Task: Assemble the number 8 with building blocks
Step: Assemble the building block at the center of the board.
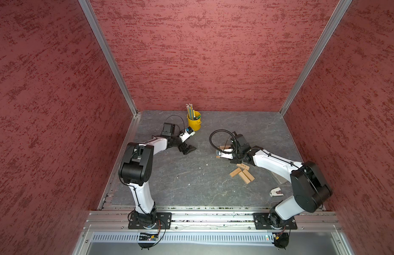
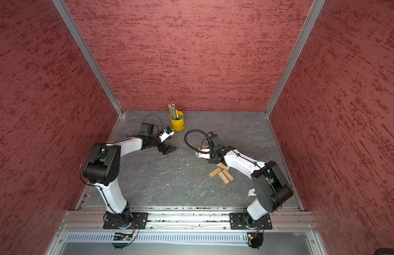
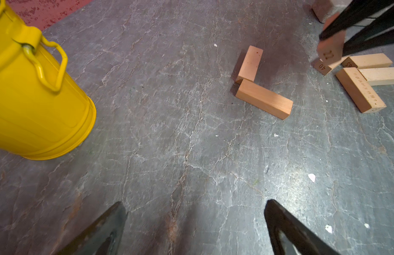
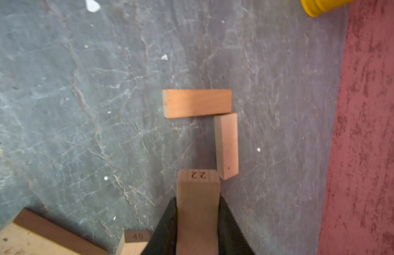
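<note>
The right gripper (image 4: 197,198) is clamped narrow on a building block (image 4: 198,216), whose end stamped 22 juts out past the fingertips; just beside the gripper, off to one side, lies a block stamped 40 (image 4: 136,240), one of four loose blocks (image 1: 235,172) bunched on the grey table (image 1: 180,183) close behind the gripper, by its wrist; just ahead of the held block's tip lie two more, a lengthwise block (image 4: 227,145) whose near end is just beside that tip, and beyond it a crosswise block (image 4: 197,103) touching its far end; the pair meet in an L, the only part of the number 8 (image 4: 222,110) laid out; well apart from the right gripper, across bare table, the left gripper (image 3: 196,204) hangs over the surface with its jaws spread wide and nothing between them; just beyond it stands the yellow bucket (image 1: 194,123), upright, with pencils (image 1: 189,109) sticking out of its top.
</note>
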{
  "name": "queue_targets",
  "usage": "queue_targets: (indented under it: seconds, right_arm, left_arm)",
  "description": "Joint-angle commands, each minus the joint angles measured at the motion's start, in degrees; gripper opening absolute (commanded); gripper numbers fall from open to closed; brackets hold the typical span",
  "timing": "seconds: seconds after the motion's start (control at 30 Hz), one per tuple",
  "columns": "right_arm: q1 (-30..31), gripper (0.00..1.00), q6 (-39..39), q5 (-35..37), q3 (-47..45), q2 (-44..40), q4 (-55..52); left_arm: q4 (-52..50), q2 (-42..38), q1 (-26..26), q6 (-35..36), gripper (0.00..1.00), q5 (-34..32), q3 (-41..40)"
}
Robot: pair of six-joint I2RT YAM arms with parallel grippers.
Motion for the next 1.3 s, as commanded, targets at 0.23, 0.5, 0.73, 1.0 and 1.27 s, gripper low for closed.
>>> queue_targets:
  seconds: [0.23,0.5,0.73,1.0,1.27]
  right_arm:
    - [1.54,0.09,0.09,-6.04,3.00,2.85,-0.02]
    - [1.15,0.07,2.73,-7.96,1.46,4.90,-0.38]
    - [-0.46,0.08,2.71,-8.12,1.65,5.16,0.02]
    - [-1.97,0.11,0.43,-7.26,-0.12,5.34,1.64]
    - [-2.17,0.11,-2.35,-5.95,0.15,7.24,3.65]
  left_arm:
    - [-0.65,0.84,-0.31,1.25,0.99,0.08,0.77]
    - [-0.95,1.01,-0.30,1.14,0.99,0.12,1.10]
    - [-0.96,1.02,-0.31,1.27,0.99,0.16,1.02]
    - [-1.01,1.01,-0.31,1.27,0.99,0.16,1.07]
    - [-1.22,1.11,-0.26,1.27,0.99,0.25,1.25]
